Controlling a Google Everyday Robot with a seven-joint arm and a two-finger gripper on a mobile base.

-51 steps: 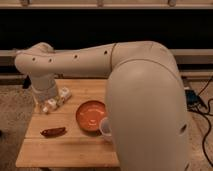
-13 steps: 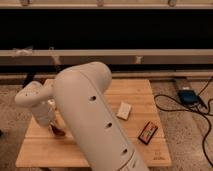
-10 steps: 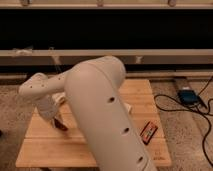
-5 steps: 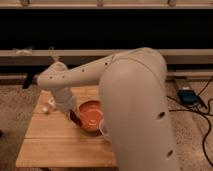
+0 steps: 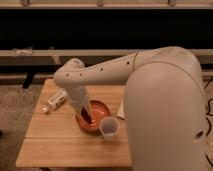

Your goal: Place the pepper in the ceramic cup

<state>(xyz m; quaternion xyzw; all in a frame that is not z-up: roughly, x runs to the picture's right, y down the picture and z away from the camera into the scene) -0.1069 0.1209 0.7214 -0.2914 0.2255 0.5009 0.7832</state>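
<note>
The fingers pinch the pepper (image 5: 90,119), which hangs dark and slanted beneath the gripper (image 5: 86,113), low over the orange bowl (image 5: 101,106) at mid-desk. The ceramic cup (image 5: 109,127) stands just right of and nearer than the bowl, touching or almost touching its rim. The cup's mouth looks narrow for so long a pepper: released too early, it would drop into the bowl; carried in at a slant, it could catch the rim and tip the cup on the desk (image 5: 55,142).
</note>
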